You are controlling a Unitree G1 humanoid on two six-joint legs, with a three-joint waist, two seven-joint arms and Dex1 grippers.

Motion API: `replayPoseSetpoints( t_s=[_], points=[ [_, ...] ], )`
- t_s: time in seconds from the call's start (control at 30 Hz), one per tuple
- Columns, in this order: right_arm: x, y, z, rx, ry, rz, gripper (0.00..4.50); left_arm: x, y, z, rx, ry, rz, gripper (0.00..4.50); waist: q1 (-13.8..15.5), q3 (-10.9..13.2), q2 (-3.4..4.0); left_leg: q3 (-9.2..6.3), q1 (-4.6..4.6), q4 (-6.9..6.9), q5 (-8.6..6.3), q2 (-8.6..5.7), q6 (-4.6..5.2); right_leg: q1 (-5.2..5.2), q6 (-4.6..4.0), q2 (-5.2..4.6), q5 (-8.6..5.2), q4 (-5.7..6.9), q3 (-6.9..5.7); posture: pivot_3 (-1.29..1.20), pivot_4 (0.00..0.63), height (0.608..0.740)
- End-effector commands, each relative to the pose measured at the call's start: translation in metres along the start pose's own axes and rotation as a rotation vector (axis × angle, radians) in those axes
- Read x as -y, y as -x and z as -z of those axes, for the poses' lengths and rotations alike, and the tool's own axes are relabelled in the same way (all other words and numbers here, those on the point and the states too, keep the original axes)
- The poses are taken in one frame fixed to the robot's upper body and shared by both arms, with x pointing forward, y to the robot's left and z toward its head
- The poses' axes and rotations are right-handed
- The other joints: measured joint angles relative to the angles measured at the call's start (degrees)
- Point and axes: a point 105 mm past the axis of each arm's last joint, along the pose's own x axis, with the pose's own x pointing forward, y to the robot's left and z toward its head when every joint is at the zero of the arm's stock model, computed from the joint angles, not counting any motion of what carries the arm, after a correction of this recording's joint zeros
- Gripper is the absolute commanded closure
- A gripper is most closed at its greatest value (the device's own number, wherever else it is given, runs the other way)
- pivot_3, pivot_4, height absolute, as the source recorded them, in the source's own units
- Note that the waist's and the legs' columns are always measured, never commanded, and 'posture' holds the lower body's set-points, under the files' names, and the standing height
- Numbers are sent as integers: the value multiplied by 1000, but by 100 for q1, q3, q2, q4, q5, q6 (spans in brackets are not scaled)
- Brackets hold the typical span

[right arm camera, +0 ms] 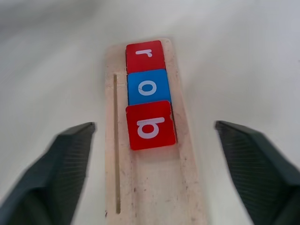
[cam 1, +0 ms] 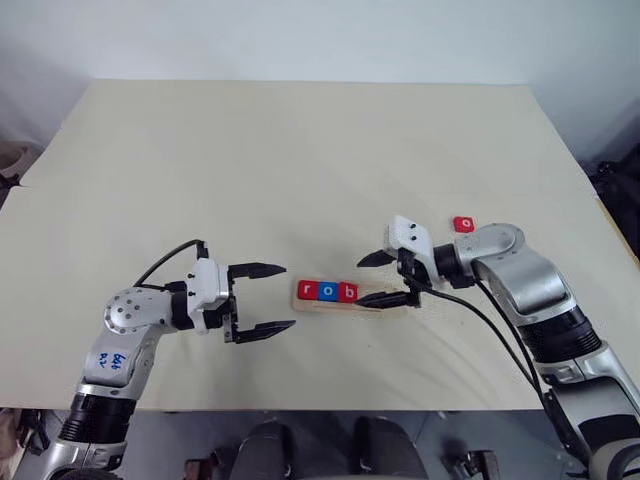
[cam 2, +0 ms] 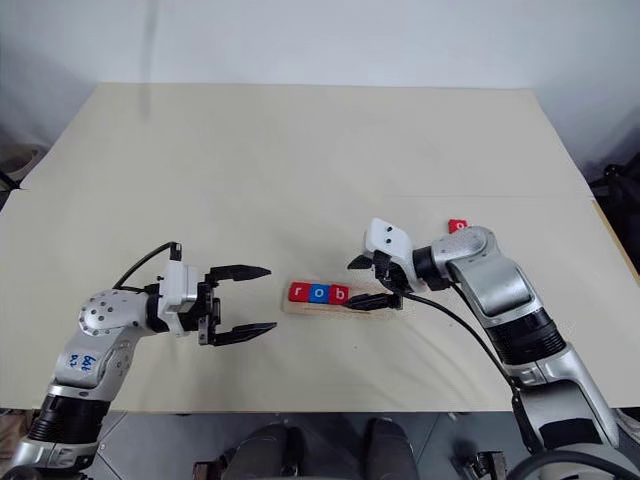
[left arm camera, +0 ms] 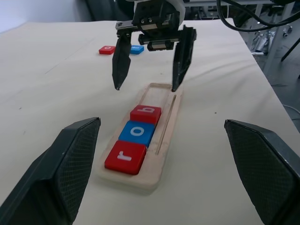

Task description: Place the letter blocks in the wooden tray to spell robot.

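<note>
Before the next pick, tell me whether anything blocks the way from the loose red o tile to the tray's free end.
Nothing visible on the table does. The red o tile lies on bare tabletop behind the right end effector, which hangs open over the free end of the wooden tray, beside the b tile.

The wooden tray (right arm camera: 150, 187) is pale, matt, unfinished-looking wood; the letter blocks (right arm camera: 149, 96) look smooth, slightly glossy.
</note>
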Motion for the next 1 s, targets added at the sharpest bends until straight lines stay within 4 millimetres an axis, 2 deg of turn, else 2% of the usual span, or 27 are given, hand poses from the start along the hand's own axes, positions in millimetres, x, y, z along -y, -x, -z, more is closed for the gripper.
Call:
replayPoseSetpoints(
  t_s=[0.03,0.3,0.47,0.77,0.93,1.0],
  points=[
    [-3,-5,-17,48,30,7,1635,-1,-3,-5,20,-22,10,0,-15,0,0,0,0,-1,0,0,0,-1,0,1,0,1,0,0,150,740],
    [-2,-31,-24,35,40,11,4459,-1,-3,-5,17,-24,9,0,-5,0,0,0,-1,-1,0,-1,-1,-2,-1,-1,0,0,0,0,150,740],
    [-5,-39,-22,23,40,-2,4459,0,-2,-5,16,-24,0,0,2,0,0,0,-1,-1,0,-1,-1,0,-1,-2,0,0,-1,0,150,740],
    [-4,-32,-5,-18,27,-4,4459,-1,0,-6,10,-31,-14,0,1,0,0,0,-1,-1,0,-1,-1,-1,-1,-2,0,0,-1,0,150,740],
    [-6,-32,-9,8,22,-12,4459,-2,0,-7,12,-33,-15,0,-5,0,0,0,-1,-1,0,0,-1,-1,-1,0,0,0,-2,0,150,740],
    [-9,-30,-18,60,24,-27,4459,-2,0,-7,11,-34,-14,0,-3,0,0,0,-1,-1,0,0,-1,-1,-1,0,0,0,-2,0,150,740]
  ],
)
